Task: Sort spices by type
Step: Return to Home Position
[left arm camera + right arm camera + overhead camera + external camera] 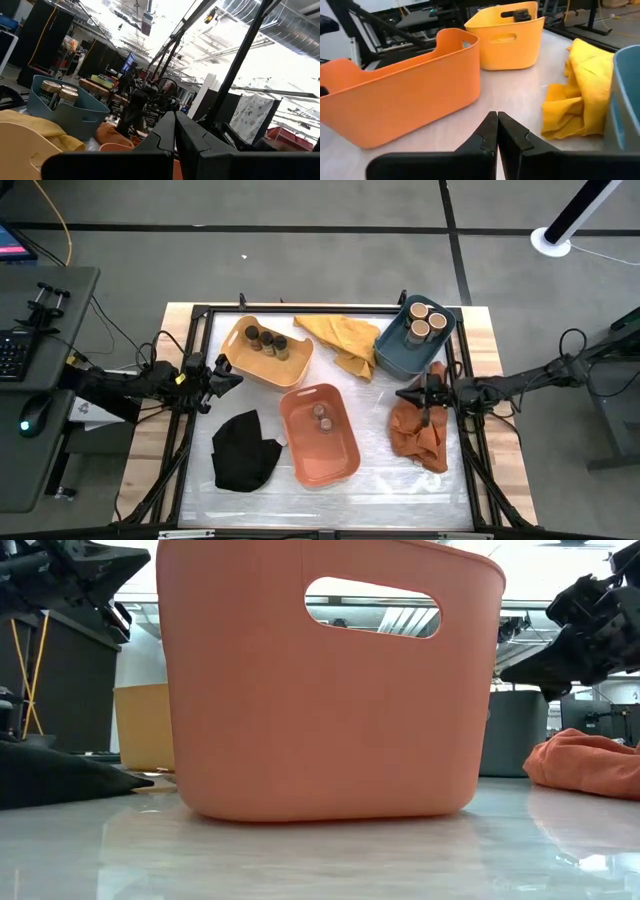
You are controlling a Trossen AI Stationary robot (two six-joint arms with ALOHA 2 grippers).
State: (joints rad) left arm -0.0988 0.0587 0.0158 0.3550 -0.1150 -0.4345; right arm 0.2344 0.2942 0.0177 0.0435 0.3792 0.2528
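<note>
Spice jars (268, 340) all sit in 3 tubs (325, 458) between the arms. Left gripper (232, 376) and right gripper (402, 394) flank them, fingers pressed together, empty.

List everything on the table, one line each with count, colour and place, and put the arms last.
yellow plastic tub: one, yellow, left side of the table
slim dark jars: three, dark, inside the yellow plastic tub
orange plastic tub: one, orange, centre
brownish jars: two, brown, inside the orange plastic tub
blue plastic tub: one, blue, right side
tan-topped jars: three, pale tan tops, inside the blue plastic tub
yellow cloth: one, between the yellow and blue tubs
orange cloth: one, right edge
black cloth: one, left of the orange tub
left gripper: dark, fingers shut, empty, beside the yellow tub
right gripper: dark, fingers shut, empty, by the orange cloth
</note>
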